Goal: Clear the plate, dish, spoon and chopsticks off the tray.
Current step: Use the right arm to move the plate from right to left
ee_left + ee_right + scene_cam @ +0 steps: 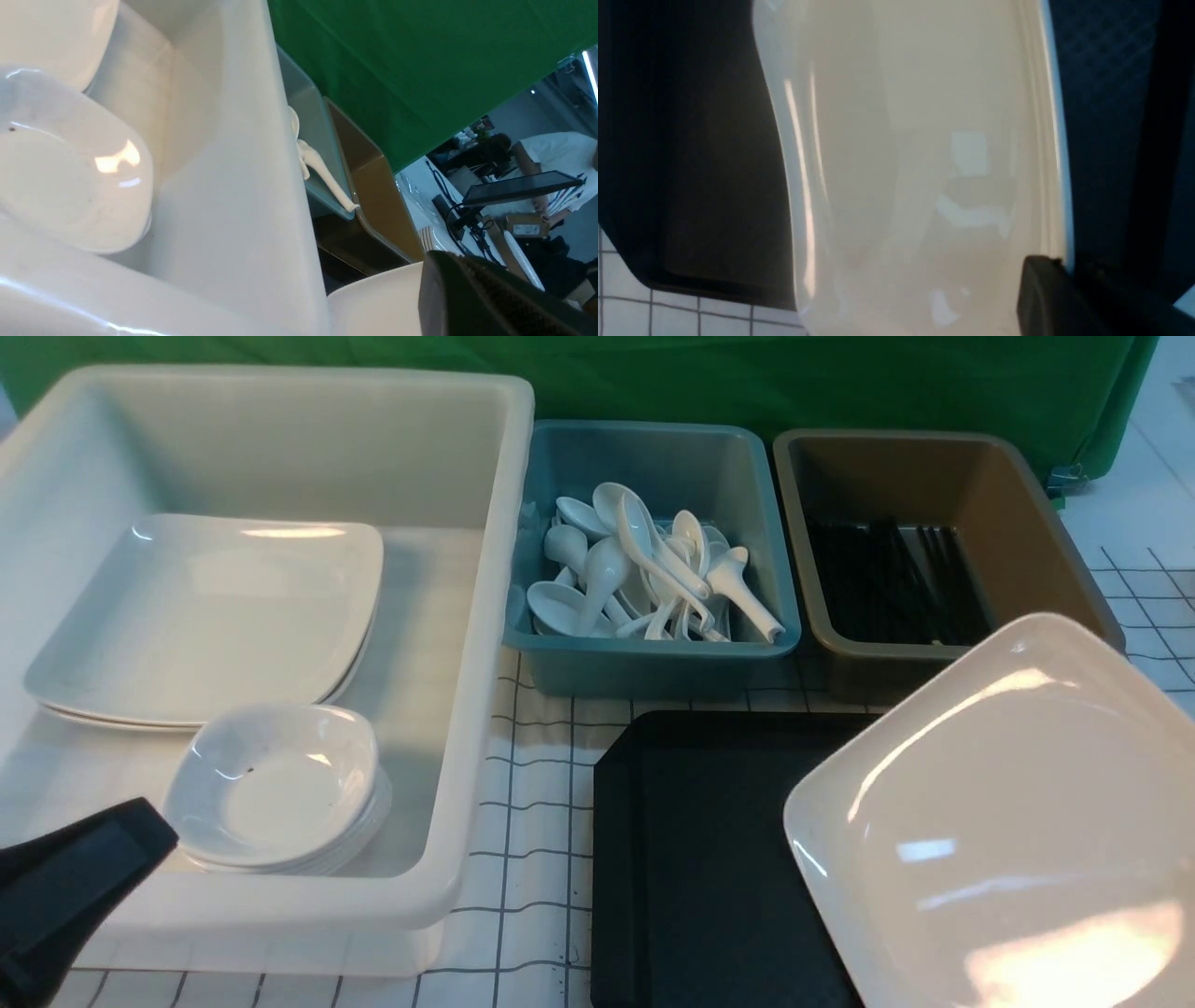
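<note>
We look over a surface spread with a white cloth ruled in a dark grid (541, 803); behind its far edge hangs a green curtain (747, 373). Along that edge stand three tubs: a deep white plastic tub (280, 439) fills the far left corner; a teal plastic tub (653, 663) of white soup spoons (644, 569) sits at the middle; a brown plastic tub (934, 467) of black chopsticks (887, 579) sits toward the right. At the near edge, right of the middle, lies the black rectangular plastic tray (709, 859). The large glossy white square plate (1008, 821) hangs tilted above the tray's right part. The right arm's fingers (1045, 289) pinch its rim; we see one black finger on top, the other is hidden. The left arm's fingers (112, 859) hover at the near left corner, by the white tub's near rim, pressed together. Past the curtain, the left wrist view shows a room with a person in a white shirt (560, 154) beside a dark flat screen (518, 186).
</note>
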Available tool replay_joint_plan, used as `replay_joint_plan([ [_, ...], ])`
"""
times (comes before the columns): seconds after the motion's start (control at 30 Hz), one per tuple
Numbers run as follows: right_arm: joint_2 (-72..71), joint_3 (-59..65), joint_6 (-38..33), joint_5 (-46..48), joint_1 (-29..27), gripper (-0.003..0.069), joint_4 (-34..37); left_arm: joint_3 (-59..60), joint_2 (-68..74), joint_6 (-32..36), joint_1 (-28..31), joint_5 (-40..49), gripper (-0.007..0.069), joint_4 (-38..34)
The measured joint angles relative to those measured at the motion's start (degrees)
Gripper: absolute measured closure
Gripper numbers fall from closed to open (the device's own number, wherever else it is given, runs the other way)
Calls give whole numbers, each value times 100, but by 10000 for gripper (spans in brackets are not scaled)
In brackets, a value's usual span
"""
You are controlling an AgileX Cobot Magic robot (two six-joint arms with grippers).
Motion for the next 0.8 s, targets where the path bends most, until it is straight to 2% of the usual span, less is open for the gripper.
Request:
replay_joint_plan([
  [0.23,-803,-353,40,105,0,583,280,-1,94,135,0,12,603,61],
  [0.5,-967,-817,-314,183,0,583,1510,-1,94,316,0,17,603,524],
  [0.57,-967,-860,-608,192,0,583,2239,-1,94,311,0,17,588,608],
  [0.6,-967,-860,-632,191,0,583,2360,-1,94,303,0,17,585,608],
  [0.67,-967,-866,-1006,320,0,583,3144,-1,94,204,0,69,533,582],
  [0.77,-973,-866,-1267,320,0,583,3684,-1,94,176,0,155,473,424],
  [0.8,-978,-871,-1402,325,0,583,3993,-1,94,169,0,199,421,209],
])
